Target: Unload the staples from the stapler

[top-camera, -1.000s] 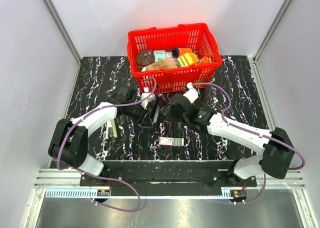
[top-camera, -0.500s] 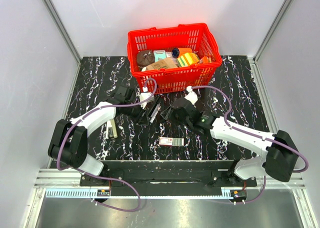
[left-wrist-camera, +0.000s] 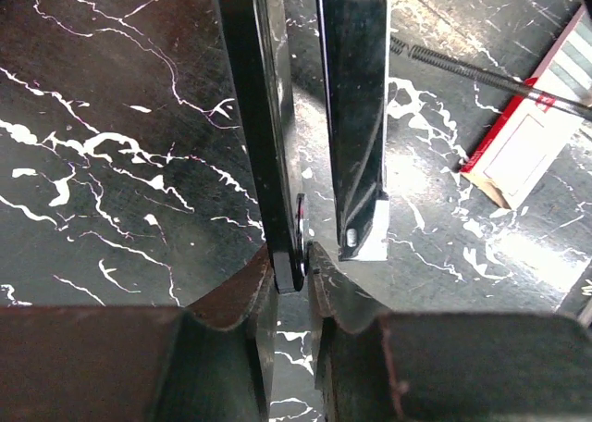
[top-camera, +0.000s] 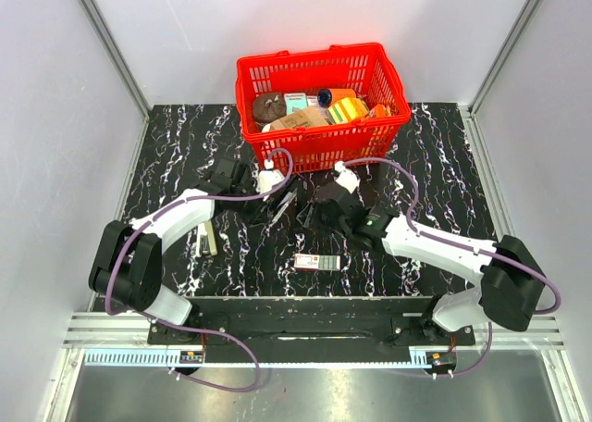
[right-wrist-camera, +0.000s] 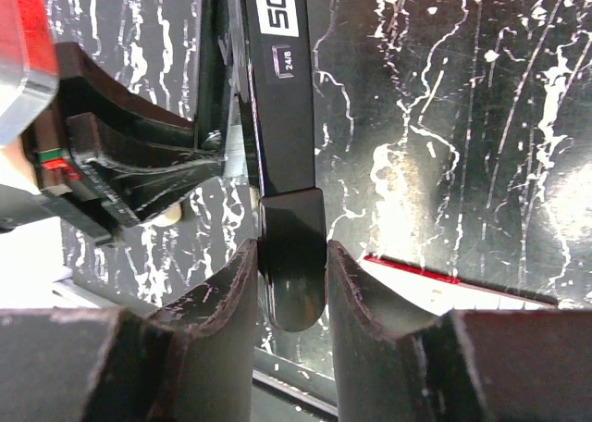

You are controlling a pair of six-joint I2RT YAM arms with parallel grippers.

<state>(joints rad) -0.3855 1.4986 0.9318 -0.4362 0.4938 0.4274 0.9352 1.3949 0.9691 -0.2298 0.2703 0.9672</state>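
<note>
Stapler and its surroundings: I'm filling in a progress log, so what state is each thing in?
stapler, hinged open, arms spread apart
left gripper, shut on the stapler's thin arm
right gripper, shut on the stapler's labelled arm
red basket, upright, filled with goods
red-and-white box, lying flat, apart from both grippers
cream oblong object, lying flat, untouched
</note>
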